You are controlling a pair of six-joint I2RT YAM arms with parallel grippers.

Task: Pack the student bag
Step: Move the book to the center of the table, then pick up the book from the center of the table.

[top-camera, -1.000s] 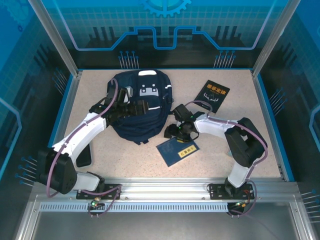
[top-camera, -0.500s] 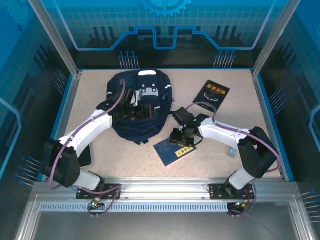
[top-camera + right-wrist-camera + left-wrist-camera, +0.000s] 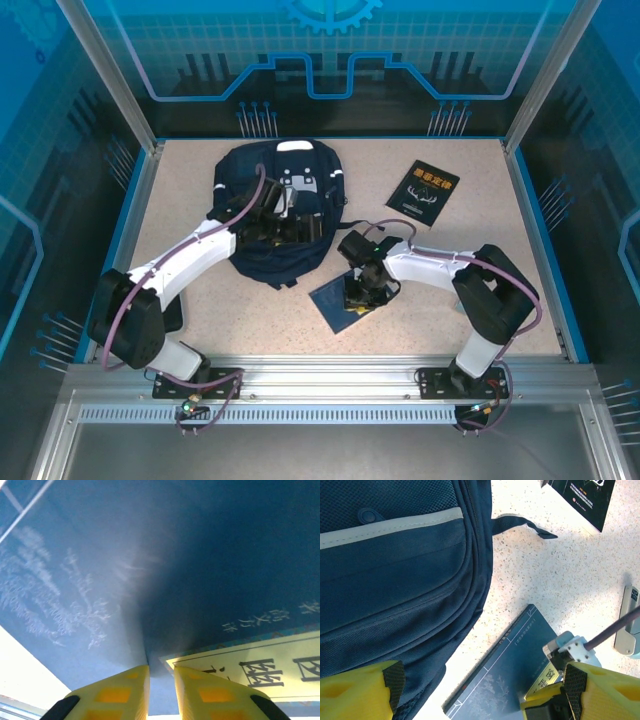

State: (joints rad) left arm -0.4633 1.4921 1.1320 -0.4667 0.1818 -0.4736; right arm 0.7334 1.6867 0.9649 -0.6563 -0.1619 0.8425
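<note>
The student bag point(image 3: 235, 170) lies flat and looks zipped, so I judge it needs opening before anything goes in. The blue book point(image 3: 505, 680) lies just off the bag's near right corner, and the black book point(image 3: 423, 188) is well to the bag's right. My left gripper point(image 3: 480, 692) hangs over the bag's near right edge, jaws wide apart, probably ready for the zipper. My right gripper point(image 3: 161, 680), just right of the bag, presses its tips on the blue book's cover, jaws slightly apart, likely to slide it.

Speckled beige table point(image 3: 262, 322), blue see-thru walls point(image 3: 330, 60), alu frame point(image 3: 112, 80).
</note>
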